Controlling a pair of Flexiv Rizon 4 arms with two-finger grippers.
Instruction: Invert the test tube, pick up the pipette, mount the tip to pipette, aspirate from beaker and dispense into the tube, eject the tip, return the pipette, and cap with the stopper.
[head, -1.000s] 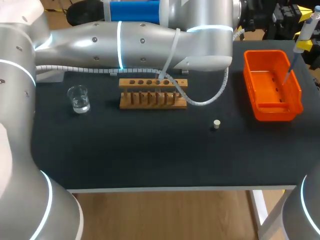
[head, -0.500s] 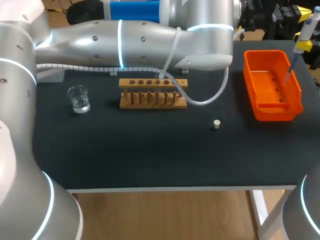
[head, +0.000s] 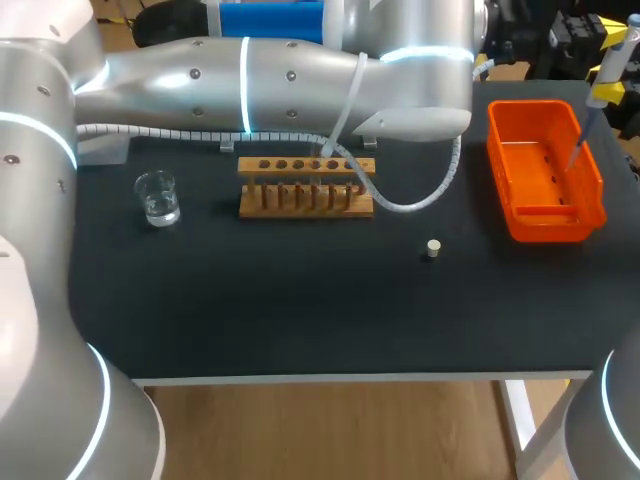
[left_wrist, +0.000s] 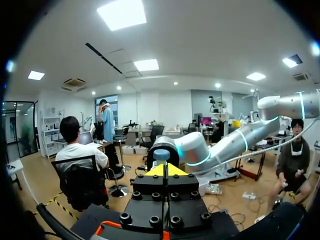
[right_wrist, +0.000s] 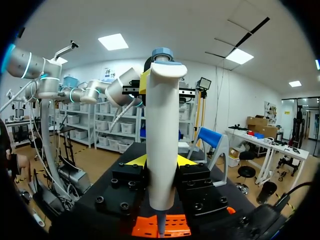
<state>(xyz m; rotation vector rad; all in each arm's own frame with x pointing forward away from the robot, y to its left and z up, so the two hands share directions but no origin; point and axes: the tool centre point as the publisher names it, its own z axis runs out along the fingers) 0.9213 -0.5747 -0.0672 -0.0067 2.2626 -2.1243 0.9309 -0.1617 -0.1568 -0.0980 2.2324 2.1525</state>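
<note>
My right gripper (right_wrist: 161, 161) is shut on the white pipette (right_wrist: 162, 130), which stands upright between its yellow fingers. In the head view the pipette (head: 610, 62) hangs at the far right, its thin tip (head: 580, 140) pointing down into the orange bin (head: 590, 180). My left arm (head: 280, 80) reaches across the back of the table. Its gripper (left_wrist: 165, 169) is shut, and its yellow tips sit right behind the pipette's blue top button (left_wrist: 161, 154); contact is not clear. A glass beaker (head: 157, 197) stands at the left, beside the wooden rack (head: 305, 186). The small stopper (head: 432, 249) lies in front.
The black table (head: 300, 310) has open room along its front. The left arm's white cable (head: 420, 195) loops down beside the rack's right end. The orange bin (right_wrist: 160, 227) lies directly under the pipette.
My left arm has edged slightly to the right. The pipette, the bin and the things on the table have not moved.
</note>
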